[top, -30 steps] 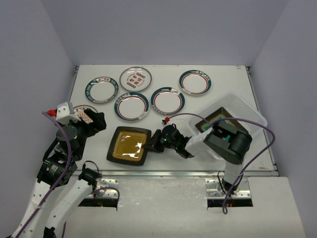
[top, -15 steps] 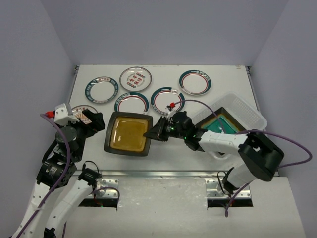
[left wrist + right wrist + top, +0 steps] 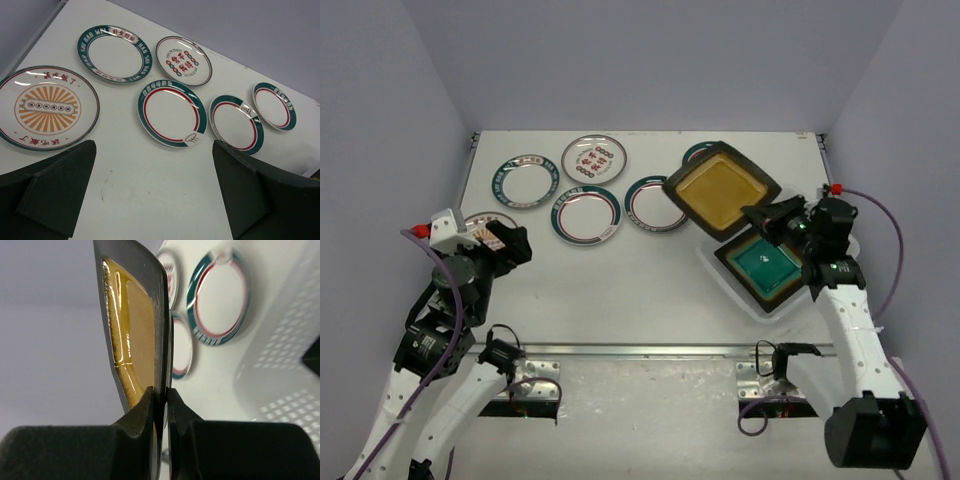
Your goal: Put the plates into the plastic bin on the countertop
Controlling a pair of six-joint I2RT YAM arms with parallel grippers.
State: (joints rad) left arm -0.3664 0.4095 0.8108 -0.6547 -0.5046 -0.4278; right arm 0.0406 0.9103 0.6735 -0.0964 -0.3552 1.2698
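A second ago the amber square plate (image 3: 720,188) lay flat on the countertop (image 3: 620,290) at about 7 o'clock from its centre, with the right gripper (image 3: 760,213) at the plate's right edge. Half a second ago it was tipped up off the surface. Now it is in the air at about 2 o'clock, just over the far-left corner of the plastic bin (image 3: 752,306). The right gripper is pinching the plate's rim; the wrist view shows the rim squeezed between the two fingers (image 3: 145,407). The right arm, which had reached left across the counter, has swung back to the right side.

The teal square plate (image 3: 767,265) has stayed flat inside the bin at about 4 o'clock. The amber plate now hides part of the far-right round plate (image 3: 692,152).

The left gripper (image 3: 505,243) has not moved. It hangs at 9 o'clock, jaws spread wide, above the orange sunburst plate (image 3: 46,107). The other round plates (image 3: 171,113) have stayed on the far half of the counter, from 10 to 1 o'clock.
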